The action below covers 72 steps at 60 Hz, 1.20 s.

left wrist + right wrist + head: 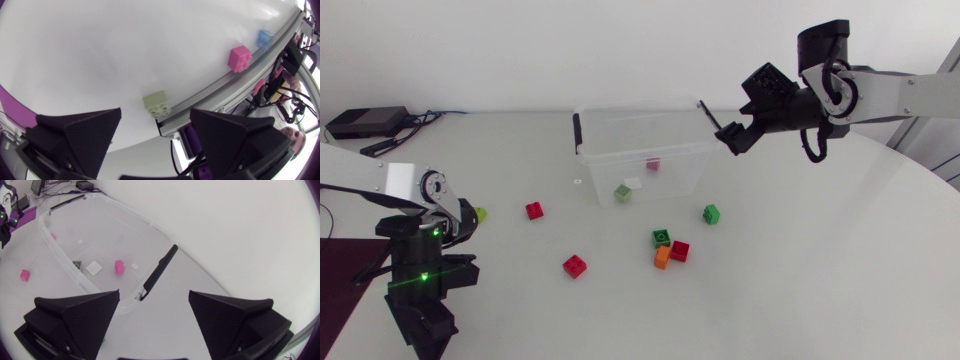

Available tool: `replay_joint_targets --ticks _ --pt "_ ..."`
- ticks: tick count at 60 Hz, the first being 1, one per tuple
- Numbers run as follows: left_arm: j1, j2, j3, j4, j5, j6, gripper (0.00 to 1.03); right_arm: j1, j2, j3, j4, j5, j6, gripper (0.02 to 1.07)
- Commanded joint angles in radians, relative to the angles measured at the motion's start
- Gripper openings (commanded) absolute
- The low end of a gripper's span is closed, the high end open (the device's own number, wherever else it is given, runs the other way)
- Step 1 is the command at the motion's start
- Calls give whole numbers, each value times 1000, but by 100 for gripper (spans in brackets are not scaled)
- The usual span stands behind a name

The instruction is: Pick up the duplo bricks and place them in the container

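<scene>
The clear container [685, 172] sits mid-table, with a black handle [160, 272] on each end. Two bricks already lie inside: a pink brick [119, 267] and a green brick [622, 192]. The right gripper [729, 137] hangs over the container's right rim, its fingers spread wide with nothing between them.

More bricks are out on the white table [820, 270], in front of the container. A green block [661, 237], a red block [679, 250] and an orange block [662, 257] huddle together. A lone green block [711, 213] lies near them, closer to the container. Two red ones lie further left, the far red block [534, 210] and the near red block [574, 265].

The left gripper [155, 116] is low at the table's left side, also spread apart and empty. Ahead of it, along the table's edge, lie a pale green brick [156, 105], a bright pink brick [240, 58] and a blue brick [264, 38].
</scene>
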Motion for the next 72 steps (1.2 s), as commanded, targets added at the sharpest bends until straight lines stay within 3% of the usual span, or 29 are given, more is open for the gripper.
replay_joint_targets --ticks 1,29,54,61,65,66,72 --pt "-7 28 -27 -26 -25 -49 95 -10 -20 -43 -4 -2 -24 102" --pt "-75 163 -49 32 -40 -158 93 -69 -32 -79 9 -56 -45 102" --pt "-72 196 -124 127 -83 -185 85 -68 -43 -86 9 -66 -45 102" --pt "-70 196 -144 147 -99 -185 64 -63 -46 -82 9 -66 -42 102" --pt "-62 196 -155 164 -109 -185 44 -62 -48 -84 9 -66 -41 102" --pt "-61 196 -156 169 -114 -185 34 -62 -48 -84 9 -66 -41 102" --pt "-55 196 -164 178 -117 -187 29 -60 -55 -89 9 -66 -39 102"
